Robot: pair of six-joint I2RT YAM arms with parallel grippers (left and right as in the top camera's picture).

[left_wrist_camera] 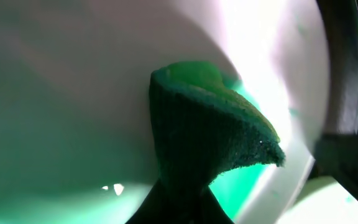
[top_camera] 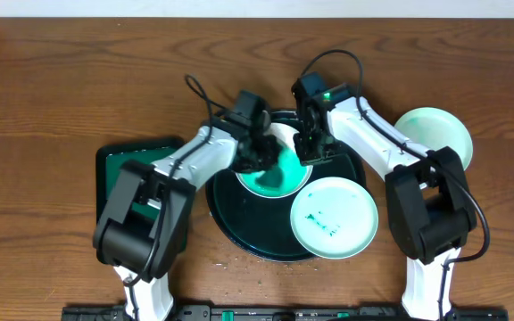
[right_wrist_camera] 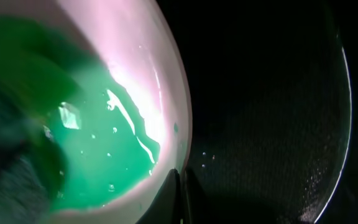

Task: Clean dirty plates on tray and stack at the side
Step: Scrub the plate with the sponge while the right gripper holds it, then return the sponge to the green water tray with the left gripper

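The round dark tray (top_camera: 239, 227) holds a white plate (top_camera: 279, 176) pooled with green liquid. My left gripper (top_camera: 259, 159) is shut on a dark green sponge (left_wrist_camera: 210, 137) that presses onto this plate (left_wrist_camera: 73, 81). My right gripper (top_camera: 310, 153) is shut on the white plate's rim (right_wrist_camera: 142, 50), its fingers (right_wrist_camera: 180, 193) pinching the edge over the tray (right_wrist_camera: 266, 112). A pale mint plate (top_camera: 335, 217) with green smears lies on the tray's front right rim. A second mint plate (top_camera: 433, 134) lies on the table at the right.
A smaller rectangular dark green tray (top_camera: 114, 169) lies at the left, partly under my left arm. Small crumbs lie on the table in front of the round tray. The wooden table extends behind and to both sides.
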